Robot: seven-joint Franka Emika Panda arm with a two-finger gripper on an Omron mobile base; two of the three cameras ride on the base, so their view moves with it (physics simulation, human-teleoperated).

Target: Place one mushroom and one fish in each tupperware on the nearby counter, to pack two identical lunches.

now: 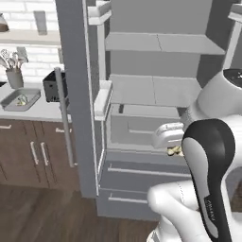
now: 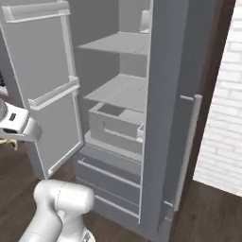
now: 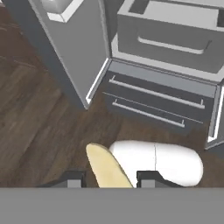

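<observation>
A tan-yellow mushroom (image 3: 106,167) sits between my two finger tips, and my gripper (image 3: 109,180) is shut on it. In the left base view the mushroom (image 1: 174,151) hangs under my hand in front of the open fridge's lower part. In the right base view the hand (image 2: 17,125) is at the far left edge. One grey tupperware (image 1: 31,101) lies on the off-white counter (image 1: 45,111) far to the left, with something small and pale inside that I cannot make out. The fish are out of view.
The fridge stands open, its door (image 1: 75,94) swung out between me and the counter. Shelves, a crisper box (image 2: 116,122) and lower drawers (image 3: 153,99) face me. A black toaster (image 1: 53,85) and a utensil holder (image 1: 14,75) stand on the counter. Wood floor (image 3: 39,122) lies below.
</observation>
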